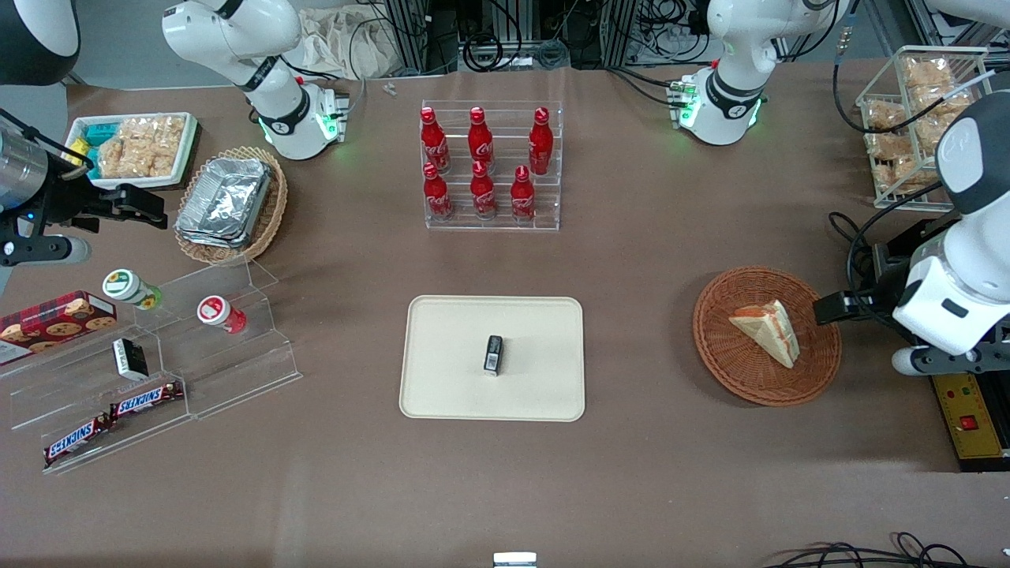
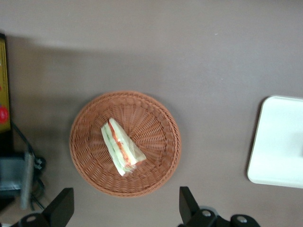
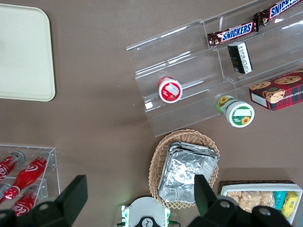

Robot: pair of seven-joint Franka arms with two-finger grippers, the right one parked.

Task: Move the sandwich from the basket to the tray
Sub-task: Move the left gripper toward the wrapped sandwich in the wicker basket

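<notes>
The sandwich (image 1: pixel 767 330), a pale bread wedge with red-orange and green filling, lies in the round reddish-brown basket (image 1: pixel 742 371) toward the working arm's end of the table. My gripper (image 1: pixel 824 309) hovers open and empty by the basket's rim, on the side away from the tray. From the wrist I see the sandwich (image 2: pixel 121 146) in the basket (image 2: pixel 156 123), with my gripper (image 2: pixel 124 210) spread wide above the table just outside the rim. The cream tray (image 1: pixel 458 379) lies mid-table and carries a small black box (image 1: pixel 493 354); a corner of the tray (image 2: pixel 279 142) shows at the wrist.
A clear rack of red bottles (image 1: pixel 489 166) stands farther from the front camera than the tray. An oval basket of foil containers (image 1: pixel 229 201), a white snack tray (image 1: pixel 134 146) and acrylic shelves (image 1: pixel 158 363) lie toward the parked arm's end. A yellow control box (image 1: pixel 966 418) and cables sit beside the basket.
</notes>
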